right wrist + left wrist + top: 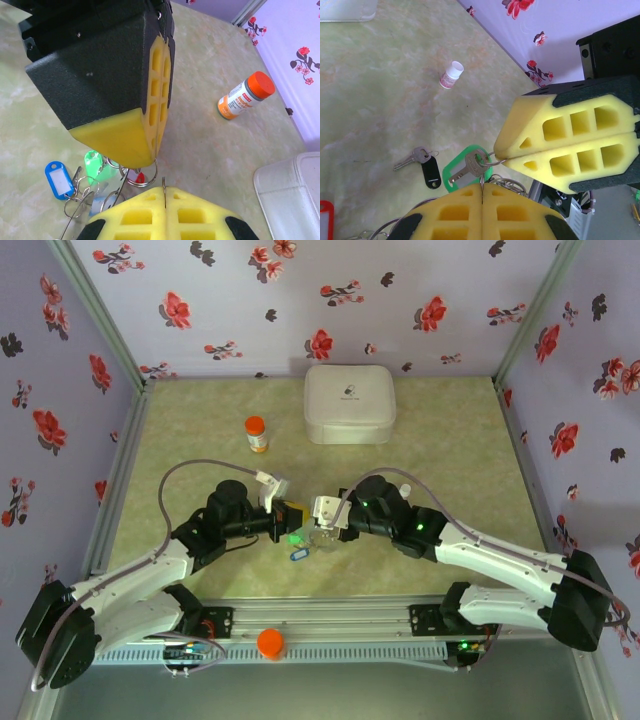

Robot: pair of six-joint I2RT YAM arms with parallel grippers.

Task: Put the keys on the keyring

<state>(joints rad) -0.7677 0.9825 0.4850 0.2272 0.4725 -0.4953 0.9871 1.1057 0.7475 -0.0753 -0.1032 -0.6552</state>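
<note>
Top external shows the left gripper (292, 518) and the right gripper (322, 525) tip to tip near the front middle of the surface (450, 470). They meet above the keyring (308, 540) and the keys (297, 553), which are too small in that view to sort out.

Left wrist shows more. The right gripper's pads are pressed together on the small split ring of the green-tagged key (470, 169). That key's long axis runs diagonally, with the blade pointing down-left and the head up-right at the pads. Just beside it, a dark-tagged key (412, 158) lies on the surface, blade pointing left and tag trailing toward the picture's bottom edge. A small white-capped bottle (451, 74) sits farther off.

Right wrist shows the left gripper's pads closed too, pinching a thin wire loop of the keyring. A blue tag (59, 177) lies below-left of it, and an orange-capped bottle (245, 95) and a white case (290, 190) are beyond.

The surface is pale green and marbled. The walls (250, 300) are lilac with red and dark flowers.
</note>
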